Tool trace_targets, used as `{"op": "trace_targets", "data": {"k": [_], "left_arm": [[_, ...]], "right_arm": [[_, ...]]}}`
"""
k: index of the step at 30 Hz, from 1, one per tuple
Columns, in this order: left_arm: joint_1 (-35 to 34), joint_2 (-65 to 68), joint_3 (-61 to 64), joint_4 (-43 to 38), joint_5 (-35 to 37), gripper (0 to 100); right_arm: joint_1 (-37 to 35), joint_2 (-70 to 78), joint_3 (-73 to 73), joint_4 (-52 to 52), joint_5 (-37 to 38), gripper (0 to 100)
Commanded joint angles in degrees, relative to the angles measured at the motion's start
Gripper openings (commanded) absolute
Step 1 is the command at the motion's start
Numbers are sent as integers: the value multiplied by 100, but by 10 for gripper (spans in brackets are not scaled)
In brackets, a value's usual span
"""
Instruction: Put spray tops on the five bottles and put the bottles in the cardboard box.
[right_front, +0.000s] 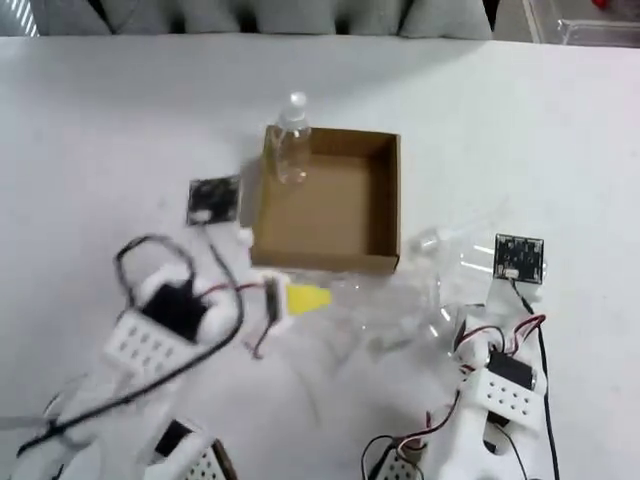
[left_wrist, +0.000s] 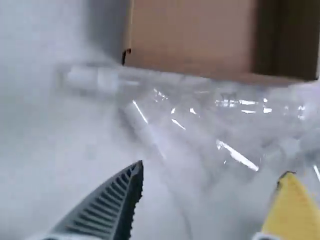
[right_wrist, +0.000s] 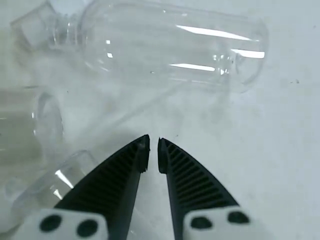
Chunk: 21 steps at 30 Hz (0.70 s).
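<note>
The cardboard box (right_front: 330, 200) stands open at the table's middle. One clear bottle with a spray top (right_front: 292, 140) stands upright at the box's far left corner. Several clear bottles (right_front: 410, 300) lie on the table by the box's near right corner. My left gripper (left_wrist: 210, 185) is open, its grey finger (left_wrist: 117, 200) and yellow finger (left_wrist: 290, 210) spread just short of the lying bottles (left_wrist: 210, 120), in front of the box wall (left_wrist: 195, 35). My right gripper (right_wrist: 153, 152) is shut with nothing in it, over bare table close to a lying bottle (right_wrist: 170, 45).
The left arm (right_front: 160, 320) and the right arm (right_front: 505, 385) take up the near side of the table, with loose cables around them. Small black boards sit on the arms' wrists, at the box's left (right_front: 213, 200) and right (right_front: 518, 257). The far half of the table (right_front: 120, 110) is bare.
</note>
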Motion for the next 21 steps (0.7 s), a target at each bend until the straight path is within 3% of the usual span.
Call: {"op": "trace_targets", "data": {"k": [1, 7, 11, 16, 21], "left_arm": [[259, 1455, -853, -536, 422, 385], [743, 3407, -1415, -607, 615, 388], [901, 4312, -1512, -1222, 958, 389], [664, 4585, -1468, -1749, 993, 386], [567, 4576, -1451, -1538, 993, 384]], "right_arm": [[-75, 31, 9, 48, -35, 17], [-75, 31, 9, 48, -35, 18], [-84, 31, 9, 31, 97, 19], [-110, 31, 9, 31, 466, 17], [-119, 57, 9, 4, 484, 20]]}}
